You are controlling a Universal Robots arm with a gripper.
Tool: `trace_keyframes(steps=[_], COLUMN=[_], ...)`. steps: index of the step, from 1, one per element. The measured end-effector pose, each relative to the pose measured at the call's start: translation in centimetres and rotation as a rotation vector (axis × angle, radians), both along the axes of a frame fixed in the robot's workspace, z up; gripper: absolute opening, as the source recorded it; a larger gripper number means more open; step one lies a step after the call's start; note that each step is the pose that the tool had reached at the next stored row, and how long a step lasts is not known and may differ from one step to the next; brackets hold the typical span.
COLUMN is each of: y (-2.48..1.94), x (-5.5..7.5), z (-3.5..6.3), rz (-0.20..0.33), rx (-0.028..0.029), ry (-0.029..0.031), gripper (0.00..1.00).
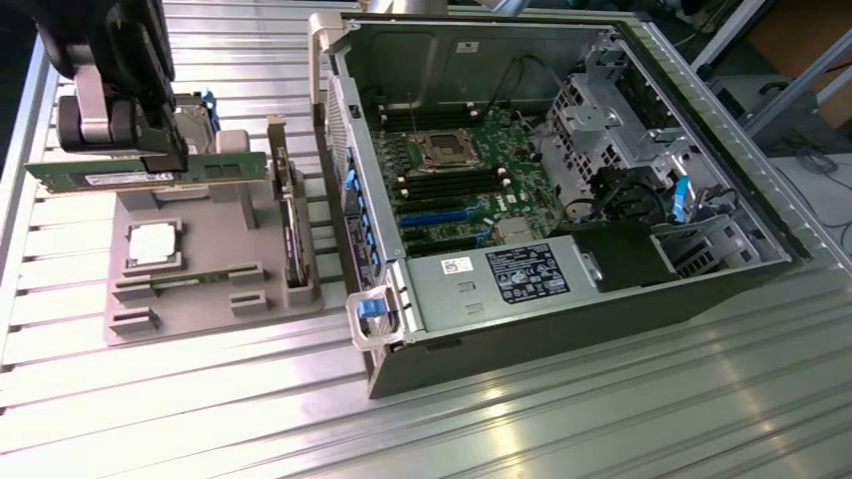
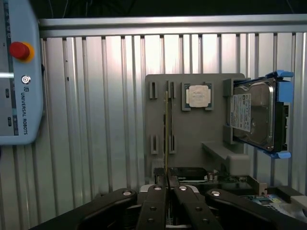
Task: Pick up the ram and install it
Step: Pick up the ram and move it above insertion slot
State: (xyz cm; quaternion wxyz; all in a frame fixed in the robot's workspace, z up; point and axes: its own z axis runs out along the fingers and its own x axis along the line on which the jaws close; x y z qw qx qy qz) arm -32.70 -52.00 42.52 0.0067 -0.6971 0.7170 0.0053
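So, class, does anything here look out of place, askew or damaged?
Nothing stands out. The gripper is shut on the ram, which looks straight; the processor and hard drive sit squarely in the grey holder, and the open computer case shows no damage.

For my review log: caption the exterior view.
Gripper holds the ram above the tray, beside the open PC case.

Ram (image 1: 140, 172) above tray (image 1: 187, 314) — case (image 1: 533, 339) beside
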Motion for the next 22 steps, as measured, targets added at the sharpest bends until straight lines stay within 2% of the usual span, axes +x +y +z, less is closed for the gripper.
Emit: trace_keyframes(steps=[22], y=[0.00], x=[1.8], z=[0.01], rz=[0.000], rx=[-0.0001], ry=[0.0001], gripper=[0.12])
